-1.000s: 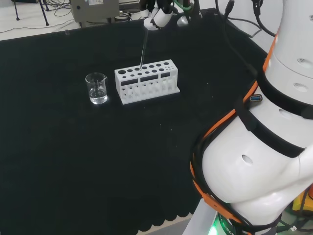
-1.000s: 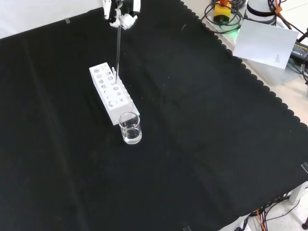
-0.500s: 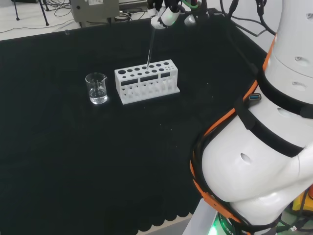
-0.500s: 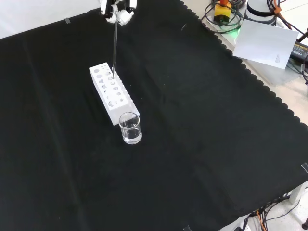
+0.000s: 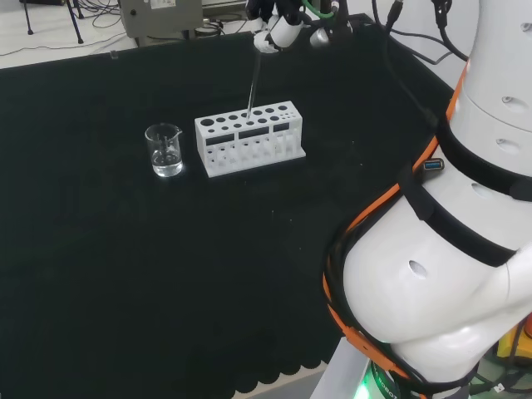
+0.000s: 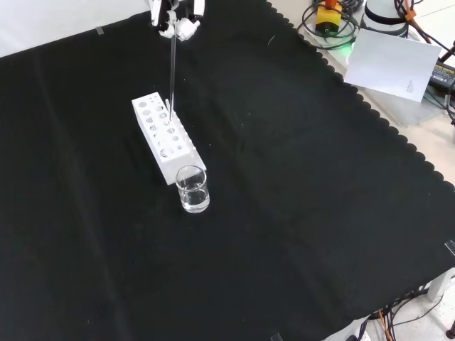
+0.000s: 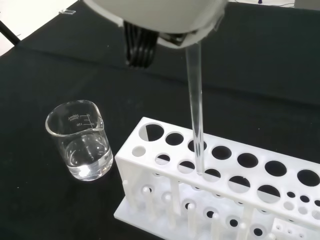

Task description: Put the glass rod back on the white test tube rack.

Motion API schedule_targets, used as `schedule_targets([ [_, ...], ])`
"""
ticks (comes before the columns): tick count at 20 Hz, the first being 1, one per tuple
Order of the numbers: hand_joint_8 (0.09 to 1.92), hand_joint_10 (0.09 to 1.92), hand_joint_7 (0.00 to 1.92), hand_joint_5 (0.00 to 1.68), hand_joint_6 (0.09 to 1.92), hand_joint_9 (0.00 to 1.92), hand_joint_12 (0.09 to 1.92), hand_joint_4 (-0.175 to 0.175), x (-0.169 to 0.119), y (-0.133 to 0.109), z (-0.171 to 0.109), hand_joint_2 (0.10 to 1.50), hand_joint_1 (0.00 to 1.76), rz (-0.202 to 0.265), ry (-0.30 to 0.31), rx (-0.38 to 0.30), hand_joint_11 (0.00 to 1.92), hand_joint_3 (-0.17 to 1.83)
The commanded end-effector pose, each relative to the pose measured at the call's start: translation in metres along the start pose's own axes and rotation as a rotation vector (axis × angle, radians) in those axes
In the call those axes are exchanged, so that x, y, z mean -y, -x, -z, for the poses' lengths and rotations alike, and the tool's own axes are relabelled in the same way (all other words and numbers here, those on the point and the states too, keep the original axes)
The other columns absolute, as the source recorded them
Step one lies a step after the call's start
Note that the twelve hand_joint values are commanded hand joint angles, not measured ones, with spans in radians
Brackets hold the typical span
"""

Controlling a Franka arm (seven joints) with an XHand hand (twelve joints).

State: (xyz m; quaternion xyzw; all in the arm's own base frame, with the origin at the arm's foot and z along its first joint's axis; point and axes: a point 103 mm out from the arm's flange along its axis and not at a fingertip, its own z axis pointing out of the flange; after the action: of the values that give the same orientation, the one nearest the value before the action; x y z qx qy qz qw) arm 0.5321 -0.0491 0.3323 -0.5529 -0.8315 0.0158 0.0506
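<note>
Above the white rack (image 7: 215, 185), curled fingers (image 5: 278, 29) pinch the glass rod (image 7: 196, 115); wrist view shows its tip at a hole.

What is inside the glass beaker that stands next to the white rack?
The glass beaker holds a little clear liquid at its bottom, nothing else. The glass rod is not in it; its tip is at the white rack.

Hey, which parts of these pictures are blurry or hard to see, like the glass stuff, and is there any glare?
Wrist view: the hand is a blurred white mass, while the glass rod and rack are sharp; the beaker shows small glints. Head view: the rod is a faint pale line against the black cloth. Front view: the rod is thin but traceable; no strong glare.
</note>
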Motion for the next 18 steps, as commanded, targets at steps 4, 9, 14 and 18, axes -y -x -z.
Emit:
schedule_targets([
  [4,1.38,1.18,1.42,1.09,1.10,1.88,1.11,-0.175,-0.002,0.000,-0.001,0.62,1.18,-0.003,-0.006,-0.002,1.91,0.91],
  [9,1.38,1.18,1.42,1.09,1.10,1.88,1.11,-0.175,-0.004,0.000,-0.009,0.62,1.18,0.001,-0.013,-0.005,1.91,0.91],
  [14,1.38,1.18,1.42,1.09,1.10,1.88,1.11,-0.175,-0.006,-0.002,-0.013,0.62,1.18,0.002,-0.020,-0.003,1.91,0.91],
  [18,1.38,1.18,1.42,1.09,1.10,1.88,1.11,-0.175,-0.010,-0.002,-0.023,0.62,1.18,0.006,-0.034,-0.010,1.91,0.91],
])
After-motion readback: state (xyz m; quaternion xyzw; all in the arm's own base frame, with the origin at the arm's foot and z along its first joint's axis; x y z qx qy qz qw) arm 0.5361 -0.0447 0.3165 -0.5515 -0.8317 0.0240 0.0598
